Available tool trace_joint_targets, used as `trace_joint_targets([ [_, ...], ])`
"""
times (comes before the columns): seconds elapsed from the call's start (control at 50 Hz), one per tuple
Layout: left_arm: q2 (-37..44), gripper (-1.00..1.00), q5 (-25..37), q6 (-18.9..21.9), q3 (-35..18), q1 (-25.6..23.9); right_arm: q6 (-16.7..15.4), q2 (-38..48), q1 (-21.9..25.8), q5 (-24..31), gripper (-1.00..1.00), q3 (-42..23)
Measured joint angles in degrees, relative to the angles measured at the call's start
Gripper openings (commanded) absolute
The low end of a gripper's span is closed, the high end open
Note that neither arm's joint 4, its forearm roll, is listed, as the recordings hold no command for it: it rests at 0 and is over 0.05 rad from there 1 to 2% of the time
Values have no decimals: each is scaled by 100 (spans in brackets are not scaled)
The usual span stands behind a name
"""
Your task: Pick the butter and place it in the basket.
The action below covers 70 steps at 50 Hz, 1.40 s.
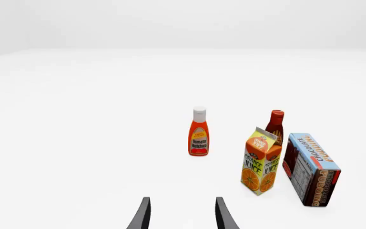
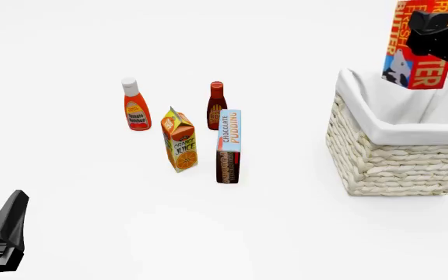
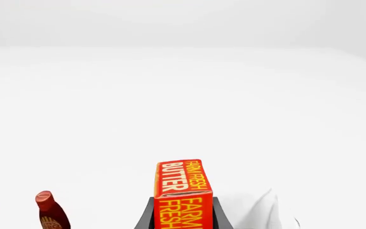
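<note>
Left wrist view: the left gripper [image 1: 181, 214] has its two dark fingers spread apart with nothing between them, just white table [image 1: 75, 143] ahead. Further out stand the ketchup [image 1: 199, 131], the juice carton [image 1: 261, 161] with a dark red sauce bottle [image 1: 275, 123] behind it, and the pudding box [image 1: 311, 169] just beside the juice.

Front view: the right gripper [image 2: 434, 32] is up at the top right, clamped on the butter [image 2: 417, 49], which hangs upright in the air above the basket [image 2: 395, 157], over its far side and not touching the lining. The groceries sit in a cluster well left of the basket. The left arm is only a dark bit at the bottom left corner, far from everything.

Right wrist view: the butter sticks up between the two fingers, pinched on both sides, "FARM FRESH BUTTER" readable on it. A bit of the white lining shows just beside it, and the sauce bottle's top pokes in at the lower corner
</note>
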Motion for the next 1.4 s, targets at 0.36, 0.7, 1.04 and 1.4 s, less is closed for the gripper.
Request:
trace_joint_targets([
  [0.36, 0, 100, 0, 0, 0, 0, 27, 82, -126, -151, -100, 150],
  [0.7, 0, 100, 0, 0, 0, 0, 54, 194, -184, -279, -100, 215],
  [1.04, 0, 100, 0, 0, 0, 0, 71, 345, -200, -379, -100, 196],
  [1.4, 0, 100, 0, 0, 0, 0, 106, 552, -230, -534, -100, 207],
])
